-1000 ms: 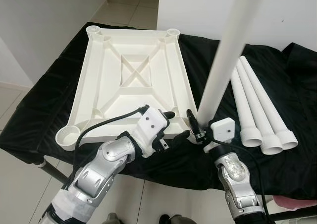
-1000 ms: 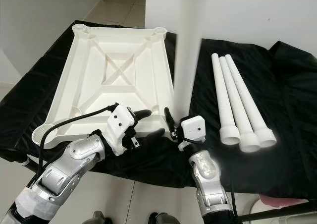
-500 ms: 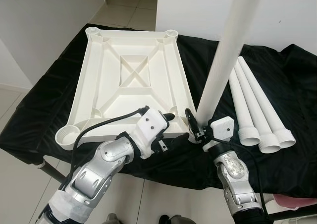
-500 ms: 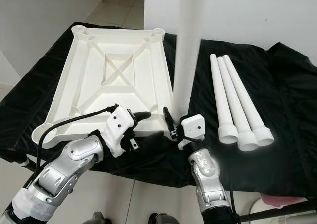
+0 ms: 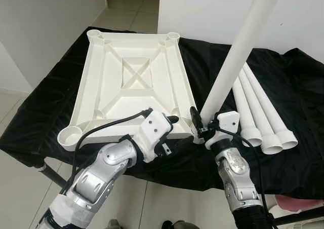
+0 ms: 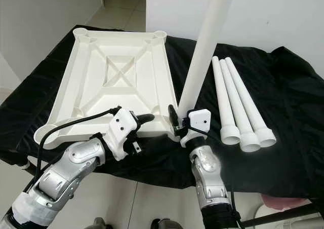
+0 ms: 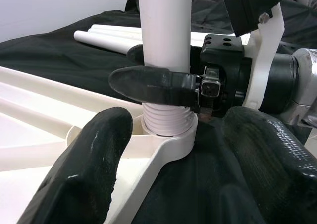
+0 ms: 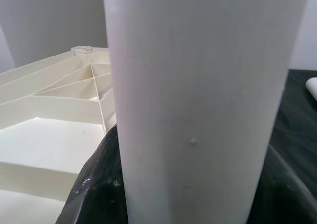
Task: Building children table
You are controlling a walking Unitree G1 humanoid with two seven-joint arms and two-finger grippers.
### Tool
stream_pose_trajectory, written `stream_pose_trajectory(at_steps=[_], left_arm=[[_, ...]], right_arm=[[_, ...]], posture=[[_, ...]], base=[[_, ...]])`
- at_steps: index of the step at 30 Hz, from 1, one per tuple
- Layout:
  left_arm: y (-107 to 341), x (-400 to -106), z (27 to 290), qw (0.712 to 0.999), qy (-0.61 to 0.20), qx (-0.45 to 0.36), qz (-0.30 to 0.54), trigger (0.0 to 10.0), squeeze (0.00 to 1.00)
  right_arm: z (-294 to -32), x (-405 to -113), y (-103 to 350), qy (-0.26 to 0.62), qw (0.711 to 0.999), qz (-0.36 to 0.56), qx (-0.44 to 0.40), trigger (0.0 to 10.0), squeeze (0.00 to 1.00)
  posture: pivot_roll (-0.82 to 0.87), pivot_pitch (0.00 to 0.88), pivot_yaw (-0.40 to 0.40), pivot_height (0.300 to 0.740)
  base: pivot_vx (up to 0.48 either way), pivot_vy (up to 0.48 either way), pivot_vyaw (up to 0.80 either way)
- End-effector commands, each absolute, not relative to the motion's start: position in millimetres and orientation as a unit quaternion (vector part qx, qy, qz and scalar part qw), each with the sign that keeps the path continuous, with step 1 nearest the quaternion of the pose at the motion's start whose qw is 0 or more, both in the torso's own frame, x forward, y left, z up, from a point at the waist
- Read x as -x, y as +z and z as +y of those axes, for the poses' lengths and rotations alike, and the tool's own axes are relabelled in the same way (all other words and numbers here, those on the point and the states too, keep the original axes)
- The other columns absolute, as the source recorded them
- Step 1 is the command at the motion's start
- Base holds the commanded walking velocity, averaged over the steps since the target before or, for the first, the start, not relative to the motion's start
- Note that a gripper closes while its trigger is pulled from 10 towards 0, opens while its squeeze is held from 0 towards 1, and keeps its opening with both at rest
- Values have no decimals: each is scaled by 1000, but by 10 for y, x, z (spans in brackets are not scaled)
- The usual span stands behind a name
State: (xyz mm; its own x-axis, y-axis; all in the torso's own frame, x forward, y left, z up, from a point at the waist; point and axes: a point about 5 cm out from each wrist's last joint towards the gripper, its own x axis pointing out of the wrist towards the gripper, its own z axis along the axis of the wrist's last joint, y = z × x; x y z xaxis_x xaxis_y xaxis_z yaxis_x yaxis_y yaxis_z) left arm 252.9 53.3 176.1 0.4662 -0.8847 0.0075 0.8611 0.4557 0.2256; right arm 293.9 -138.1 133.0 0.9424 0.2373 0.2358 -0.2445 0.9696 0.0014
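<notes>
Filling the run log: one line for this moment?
right gripper: shut on table leg | leg threads in tabletop corner socket | left gripper: open beside socket

My right gripper (image 5: 198, 128) squeezes the white table leg (image 5: 238, 56) near its bottom. My left gripper (image 5: 174, 130) is open, fingers spread wide, close beside my right one.

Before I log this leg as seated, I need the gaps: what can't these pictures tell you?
- Top of the held leg: cut off by the upper edge in both eye views.
- Thread depth in the corner socket: hidden inside it, left wrist view.
- Right gripper far finger: behind the leg.
- Tabletop upper face: turned down on the black cloth.
</notes>
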Motion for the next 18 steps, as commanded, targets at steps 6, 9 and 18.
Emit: stream_pose_trajectory(at_steps=[6, 9, 18], left_arm=[[1782, -2522, 526, 844, -522, -105, -64, 10000, 0], [1785, -2523, 520, 844, -522, -105, -66, 10000, 0], [1793, -2541, 521, 846, -518, -106, -69, 10000, 0]], right_arm=[[-1444, -2879, 912, 86, 995, 0, -44, 10000, 0], [-1450, -2870, 896, 73, 995, 4, -63, 10000, 0], [-1420, -2778, 924, 94, 995, -39, -4, 10000, 0]], posture=[[39, 125, -45, 740], [39, 124, -48, 740], [33, 123, -52, 740]], base=[[0, 0, 0], [0, 0, 0], [0, 0, 0]])
